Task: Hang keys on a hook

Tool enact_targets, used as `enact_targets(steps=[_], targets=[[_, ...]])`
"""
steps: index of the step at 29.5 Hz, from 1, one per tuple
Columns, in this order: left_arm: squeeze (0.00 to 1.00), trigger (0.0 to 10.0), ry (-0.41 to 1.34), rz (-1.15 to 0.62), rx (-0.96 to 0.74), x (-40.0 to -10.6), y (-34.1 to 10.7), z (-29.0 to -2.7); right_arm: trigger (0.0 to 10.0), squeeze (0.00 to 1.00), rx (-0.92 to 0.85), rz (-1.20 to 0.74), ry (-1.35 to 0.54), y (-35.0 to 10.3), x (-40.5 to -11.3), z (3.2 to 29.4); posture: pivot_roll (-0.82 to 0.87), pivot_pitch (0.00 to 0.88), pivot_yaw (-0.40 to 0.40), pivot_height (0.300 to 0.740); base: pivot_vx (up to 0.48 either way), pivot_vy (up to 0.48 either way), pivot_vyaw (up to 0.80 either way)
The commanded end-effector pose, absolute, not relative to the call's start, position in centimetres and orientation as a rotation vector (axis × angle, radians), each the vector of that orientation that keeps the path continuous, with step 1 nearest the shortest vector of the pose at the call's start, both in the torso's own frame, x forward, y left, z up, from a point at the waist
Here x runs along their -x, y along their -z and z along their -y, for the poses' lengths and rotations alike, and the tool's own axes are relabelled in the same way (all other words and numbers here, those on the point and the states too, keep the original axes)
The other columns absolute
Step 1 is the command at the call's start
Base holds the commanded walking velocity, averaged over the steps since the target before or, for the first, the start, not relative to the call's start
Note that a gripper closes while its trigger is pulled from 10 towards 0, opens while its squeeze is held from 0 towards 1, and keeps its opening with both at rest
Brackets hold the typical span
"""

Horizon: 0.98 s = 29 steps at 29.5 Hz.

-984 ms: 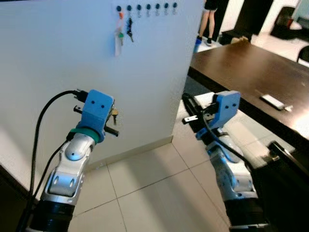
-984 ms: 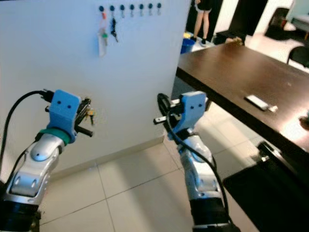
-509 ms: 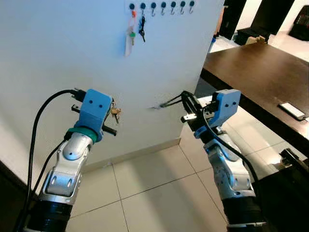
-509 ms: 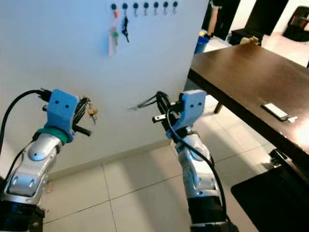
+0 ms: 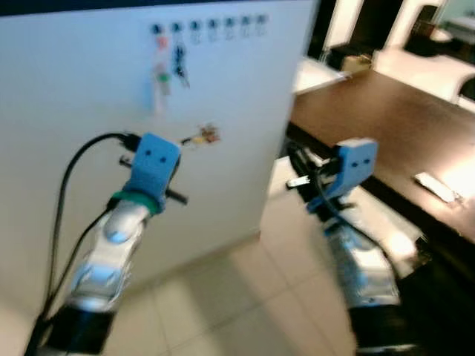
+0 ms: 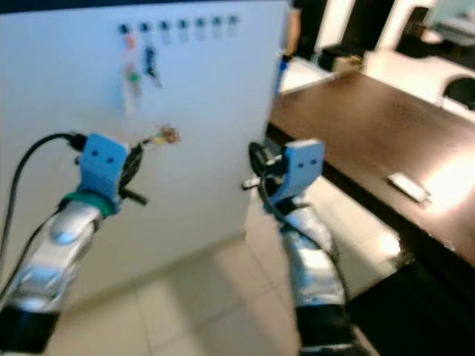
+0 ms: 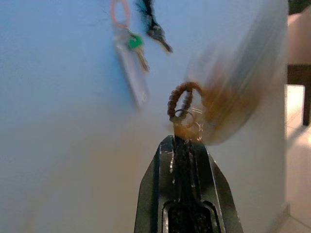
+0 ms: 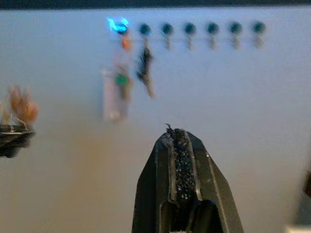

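Left wrist view: left end effector [image 7: 183,145] pinches keys [image 7: 183,112], carry step; right end effector [image 8: 177,133] pressed together. Next: reach a free hook [image 8: 189,30].

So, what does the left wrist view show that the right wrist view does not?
Left wrist view: the left gripper shut on the keys, their beaded loop close up, blurred.
Right wrist view: the right gripper shut on a dark cord, and the row of hooks, five bare.
Both: the white wall, the hung tag with a green key and a dark bunch.
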<state>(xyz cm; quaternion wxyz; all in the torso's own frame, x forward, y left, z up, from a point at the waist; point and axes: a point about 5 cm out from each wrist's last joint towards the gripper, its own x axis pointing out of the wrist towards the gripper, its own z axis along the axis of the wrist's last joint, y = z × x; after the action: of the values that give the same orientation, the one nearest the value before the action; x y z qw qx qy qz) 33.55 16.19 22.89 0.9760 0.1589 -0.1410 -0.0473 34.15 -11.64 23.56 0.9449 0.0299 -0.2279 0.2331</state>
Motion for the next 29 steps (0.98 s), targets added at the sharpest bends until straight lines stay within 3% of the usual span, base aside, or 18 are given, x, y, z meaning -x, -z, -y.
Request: enact_targets(steps=[1,10,19,22,26,29], targets=[[0.0,10.0,0.123,0.289,-0.322,-33.4,-22.8,-15.4,10.0,0.0,-0.061,0.44,-0.443,-22.8,-34.2,12.6,0.06,0.033,0.046,0.74,0.48,0.0,0.0],[0.0,10.0,0.124,0.291,-0.32,-33.4,-22.8,-15.4,10.0,0.0,-0.067,0.442,-0.471,-22.9,-34.0,12.4,0.06,0.034,0.045,0.74,0.48,0.0,0.0],[0.0,10.0,0.151,0.382,-0.234,-32.7,-24.2,-15.2,10.0,0.0,-0.005,0.493,-0.762,-24.8,-31.8,11.5,0.05,0.032,0.047,0.74,0.297,0.0,0.0],[0.0,10.0,0.315,0.499,-0.143,-30.8,-26.7,-13.6,10.0,0.0,-0.053,0.555,-0.942,-27.8,-30.0,12.4,0.05,0.027,0.048,0.74,0.0,0.0,0.0],[0.0,10.0,0.373,0.514,-0.139,-30.2,-27.2,-12.9,10.0,0.0,-0.045,0.595,-0.898,-28.8,-30.3,12.9,0.05,0.024,0.044,0.74,0.0,0.0,0.0],[0.0,10.0,0.45,0.534,-0.135,-29.6,-27.8,-11.9,10.0,0.0,-0.018,0.653,-0.753,-29.9,-31.6,13.9,0.05,0.016,0.043,0.74,0.0,0.0,0.0]])
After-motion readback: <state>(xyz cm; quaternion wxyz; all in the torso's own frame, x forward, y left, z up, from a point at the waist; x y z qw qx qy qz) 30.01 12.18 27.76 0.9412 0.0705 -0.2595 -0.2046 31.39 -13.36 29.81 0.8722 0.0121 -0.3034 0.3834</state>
